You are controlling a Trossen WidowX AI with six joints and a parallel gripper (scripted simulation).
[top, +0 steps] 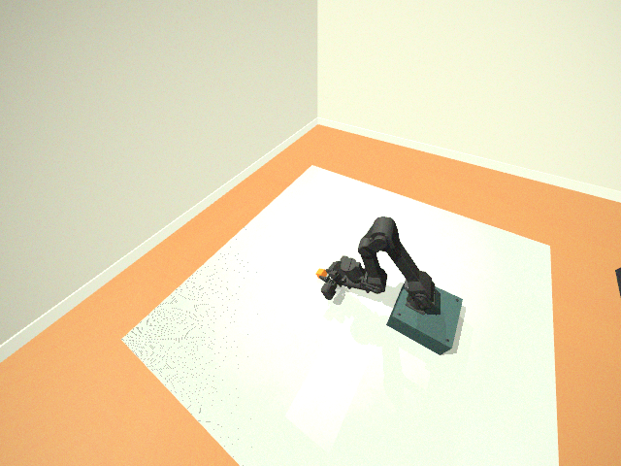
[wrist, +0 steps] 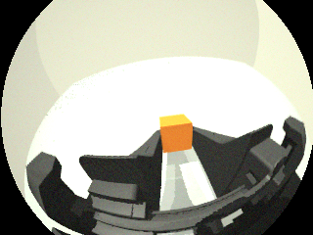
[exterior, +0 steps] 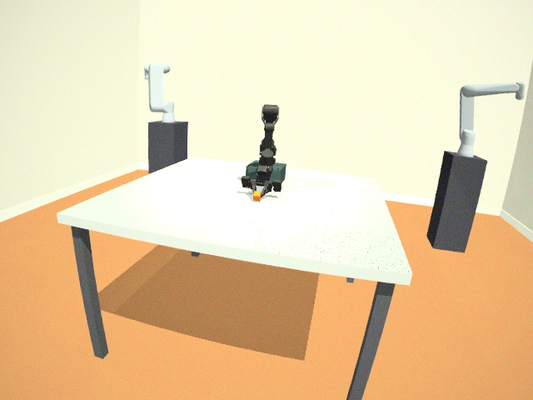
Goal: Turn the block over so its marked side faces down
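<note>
Top view: orange block (top: pixel 320 273) (exterior: pixel 256 196) (wrist: pixel 176 136) at the tip of black gripper (top: pixel 327 282) (exterior: pixel 258 192) (wrist: pixel 176 134), on the side away from the teal base (top: pixel 446 331) (exterior: pixel 280 172). Exterior view: block foremost, low over or touching white table (exterior: pixel 171 223) (top: pixel 280 350) (wrist: pixel 112 98); contact unclear. Wrist view: clamped on block, fingertips at opposite sides; marked face not discernible, so turning direction uncertain.

block's marked side (top: pixel 320 273) (exterior: pixel 256 196) (wrist: pixel 176 136): cannot be made out | gap under block: too small to be judged | dark object (top: pixel 618 281): cut off by top view's right edge
</note>
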